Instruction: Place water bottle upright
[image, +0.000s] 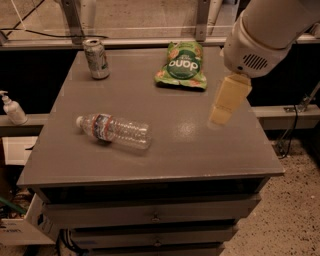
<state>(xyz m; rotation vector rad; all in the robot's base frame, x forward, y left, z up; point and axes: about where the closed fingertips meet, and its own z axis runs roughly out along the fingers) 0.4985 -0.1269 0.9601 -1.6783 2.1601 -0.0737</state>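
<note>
The water bottle (117, 131) lies on its side on the left half of the grey table top (200, 155). It is clear and ribbed, with its white cap pointing left and a red-and-dark label band near the neck. My gripper (221, 114) hangs from the big white arm at the upper right, above the right part of the table. It is well to the right of the bottle and apart from it, and nothing shows in its hold.
A silver-green soda can (96, 59) stands upright at the back left of the table. A green snack bag (182, 65) lies at the back centre. A small white pump bottle (12, 109) stands on a ledge left of the table. Drawers sit below the table's front edge.
</note>
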